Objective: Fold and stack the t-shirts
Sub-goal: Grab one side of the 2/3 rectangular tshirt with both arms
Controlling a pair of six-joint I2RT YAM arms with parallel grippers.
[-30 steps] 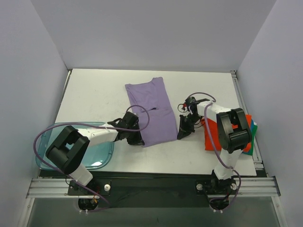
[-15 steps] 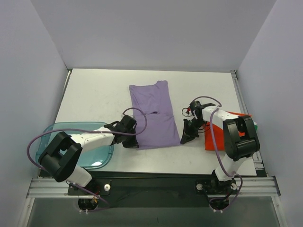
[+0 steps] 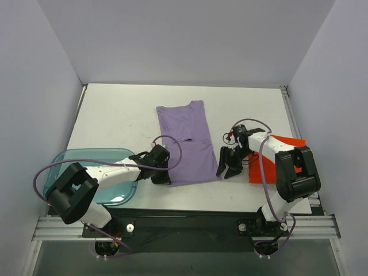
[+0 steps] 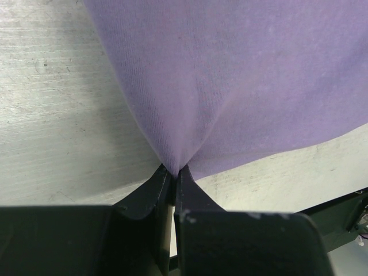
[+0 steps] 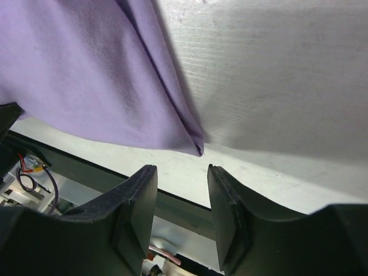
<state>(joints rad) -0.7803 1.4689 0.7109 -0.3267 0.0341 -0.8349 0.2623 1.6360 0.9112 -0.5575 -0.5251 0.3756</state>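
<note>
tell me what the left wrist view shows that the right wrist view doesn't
Only the left wrist view: the left tool shut on a pinched corner of the lavender shirt. Only the right wrist view: the right tool open, the shirt's other near corner lying free just ahead of it. Both: the shirt lying on the white table.

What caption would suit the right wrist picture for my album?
The right gripper, jaws open, faces the corner of a lavender t-shirt on the white table.
</note>
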